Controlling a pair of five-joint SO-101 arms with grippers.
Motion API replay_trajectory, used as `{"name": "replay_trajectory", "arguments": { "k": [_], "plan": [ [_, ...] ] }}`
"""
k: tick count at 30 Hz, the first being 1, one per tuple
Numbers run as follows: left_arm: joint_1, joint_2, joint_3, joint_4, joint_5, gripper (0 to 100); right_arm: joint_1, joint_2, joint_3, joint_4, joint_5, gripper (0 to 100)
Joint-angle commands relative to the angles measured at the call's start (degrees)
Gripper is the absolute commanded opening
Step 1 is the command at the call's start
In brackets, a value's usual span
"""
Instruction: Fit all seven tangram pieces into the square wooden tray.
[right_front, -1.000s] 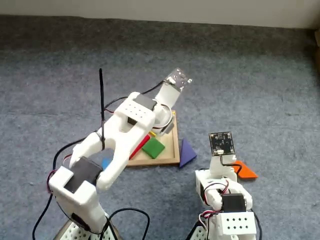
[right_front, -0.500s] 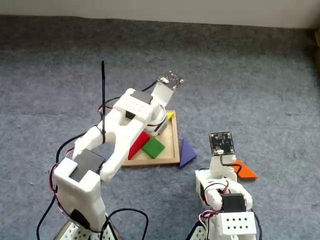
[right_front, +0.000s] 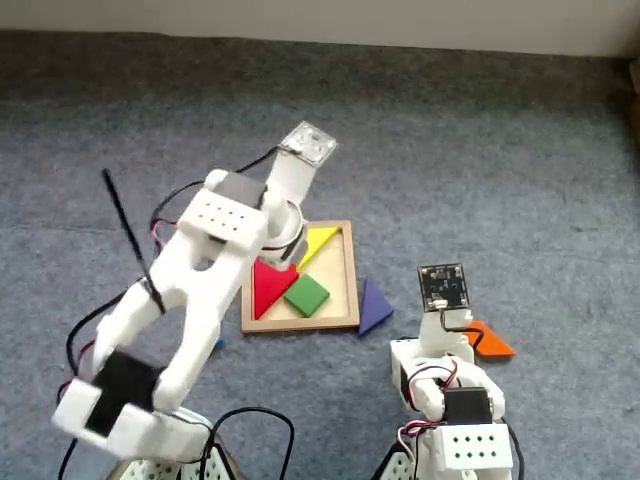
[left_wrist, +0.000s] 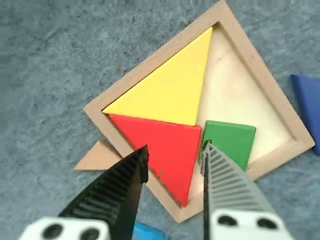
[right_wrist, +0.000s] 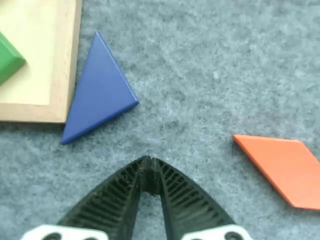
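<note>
Wood tray (left_wrist: 261, 75): yellow tri (left_wrist: 170, 85), red tri (left_wrist: 165, 147), green sq (left_wrist: 230, 142); L fingers (left_wrist: 120, 185) apart, R fingers (right_wrist: 120, 200) closed.

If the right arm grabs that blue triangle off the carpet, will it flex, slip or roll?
The blue triangle looks flat, rigid and painted: probably stiff, unlikely to roll. Its smooth faces may slip in the jaws; the carpet likely drags against pushing.

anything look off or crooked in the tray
The green square lies askew in the wooden tray, turned at an angle to its walls. A tan triangle pokes out at the tray's outer edge, on the carpet.
</note>
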Motion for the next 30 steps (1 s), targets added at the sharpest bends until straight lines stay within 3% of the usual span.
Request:
{"name": "replay_trajectory", "arguments": {
  "k": [1, 6, 13, 18, 23, 30],
  "plan": [
    [-3.6, -15.3, 6.0, 3.7, 2.4, 18, 0.7, -0.4, 4.3, -0.8, -0.1, 0.6],
    [-10.2, -22.7, 15.1, 0.0, 1.8, 19, 0.7, -0.4, 4.3, -0.8, -0.1, 0.6],
    [-19.1, -22.9, 18.5, -8.6, -10.3, 27, 0.7, -0.4, 4.3, -0.8, -0.1, 0.6],
    [-19.5, -22.9, 18.1, -9.1, -27.3, 27, 0.7, -0.4, 4.3, -0.8, -0.1, 0.6],
    [-19.6, -19.4, 14.0, -9.0, -34.7, 27, 0.7, -0.4, 4.3, -0.8, -0.1, 0.6],
    [-19.6, -0.3, -0.3, -4.0, -45.2, 27, 0.6, -0.4, 4.3, -0.9, -0.1, 0.6]
  ]
}}
